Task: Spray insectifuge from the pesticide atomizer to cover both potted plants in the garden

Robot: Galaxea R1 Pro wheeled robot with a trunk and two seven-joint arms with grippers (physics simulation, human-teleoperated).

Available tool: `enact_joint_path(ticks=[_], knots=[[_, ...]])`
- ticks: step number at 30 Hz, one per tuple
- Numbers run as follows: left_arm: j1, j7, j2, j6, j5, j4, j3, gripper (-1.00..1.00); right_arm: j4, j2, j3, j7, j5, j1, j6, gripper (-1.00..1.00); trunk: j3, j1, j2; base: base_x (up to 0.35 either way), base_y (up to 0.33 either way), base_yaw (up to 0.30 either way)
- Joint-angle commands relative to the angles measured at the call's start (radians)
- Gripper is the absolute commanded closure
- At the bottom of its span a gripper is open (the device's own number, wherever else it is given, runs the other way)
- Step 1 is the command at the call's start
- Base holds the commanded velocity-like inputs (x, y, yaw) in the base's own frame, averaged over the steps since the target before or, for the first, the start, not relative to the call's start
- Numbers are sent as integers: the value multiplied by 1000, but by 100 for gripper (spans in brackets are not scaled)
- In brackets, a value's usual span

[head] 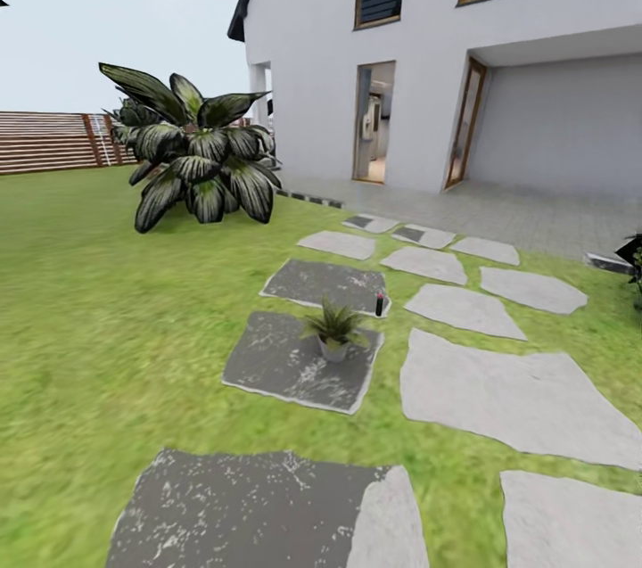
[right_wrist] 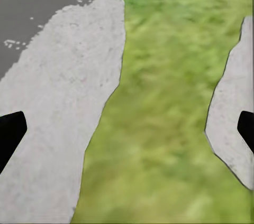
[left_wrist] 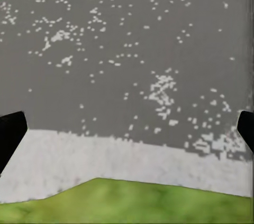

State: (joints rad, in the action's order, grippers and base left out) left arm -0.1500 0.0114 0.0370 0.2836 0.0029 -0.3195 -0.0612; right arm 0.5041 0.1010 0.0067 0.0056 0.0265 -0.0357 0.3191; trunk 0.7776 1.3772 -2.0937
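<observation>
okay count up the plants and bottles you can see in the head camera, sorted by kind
Small potted plant: 1
Large striped-leaf plant: 1
Dark plant at the right edge, cut off: 1
Pesticide atomizer: 1
Total: 4

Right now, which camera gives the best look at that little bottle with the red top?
The head view: the pesticide atomizer stands upright on a dark slab, just behind a small potted plant. Both wrist views look down at slabs and grass, not the bottle.
</observation>
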Motion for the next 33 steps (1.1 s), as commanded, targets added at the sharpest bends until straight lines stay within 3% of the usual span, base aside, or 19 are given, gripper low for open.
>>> enact_joint_path(ticks=[1,7,33], knots=[[0,1,0,3,0,0,-2,-100,-1,0,0,1,3,-1,3,-100,0,0,0,337,0,-238],[0,1,0,3,0,0,-2,-100,-1,0,1,1,3,-1,3,-100,-2,0,0,337,0,-192],[0,1,0,3,0,0,-2,-100,-1,0,1,1,3,-1,3,-100,-3,0,0,337,0,-24]])
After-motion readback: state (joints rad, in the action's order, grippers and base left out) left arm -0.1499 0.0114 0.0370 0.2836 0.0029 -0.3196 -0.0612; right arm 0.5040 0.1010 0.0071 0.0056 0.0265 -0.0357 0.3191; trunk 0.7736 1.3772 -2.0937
